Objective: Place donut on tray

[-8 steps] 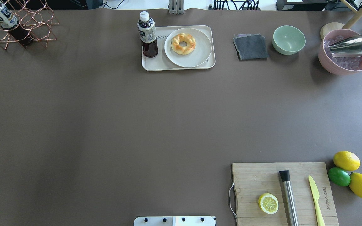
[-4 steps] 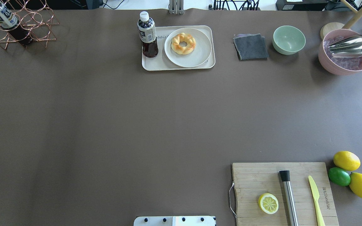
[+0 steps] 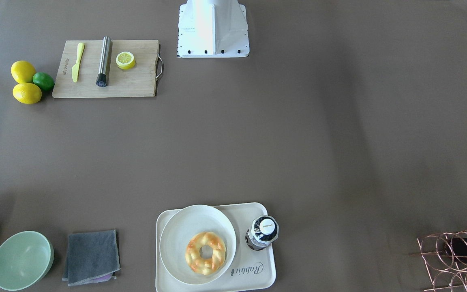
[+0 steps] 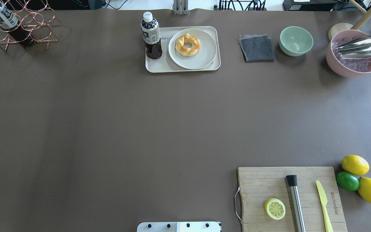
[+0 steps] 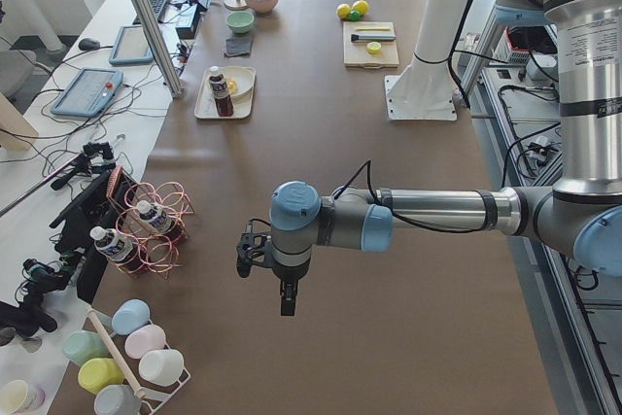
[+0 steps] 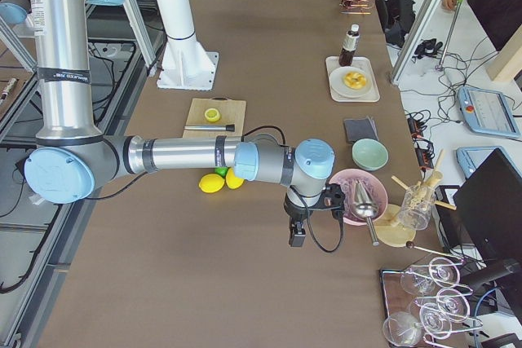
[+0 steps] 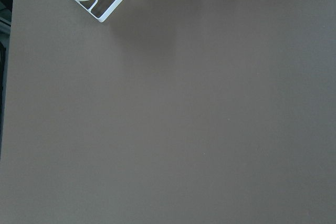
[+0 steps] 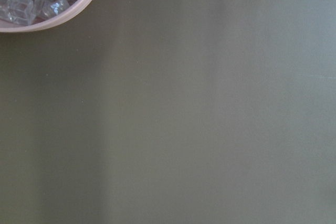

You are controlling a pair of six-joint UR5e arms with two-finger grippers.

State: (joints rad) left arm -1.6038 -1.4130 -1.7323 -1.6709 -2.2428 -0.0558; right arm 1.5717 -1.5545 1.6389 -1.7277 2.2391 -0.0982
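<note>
The donut (image 4: 188, 44), a golden braided ring, lies on a round white plate (image 4: 205, 54) that sits on the cream tray (image 4: 159, 66) at the table's far middle. In the front-facing view the donut (image 3: 205, 253) is on the plate (image 3: 181, 225), on the tray (image 3: 258, 276). My left gripper (image 5: 288, 304) shows only in the exterior left view, far from the tray. My right gripper (image 6: 295, 240) shows only in the exterior right view, beside the pink bowl. I cannot tell whether either is open or shut.
A dark drink bottle (image 4: 151, 36) stands on the tray's left part. A grey cloth (image 4: 257, 48), a green bowl (image 4: 296, 41) and a pink bowl of ice with a scoop (image 4: 354, 53) lie to the right. A cutting board (image 4: 290, 196) with a lemon half is near me.
</note>
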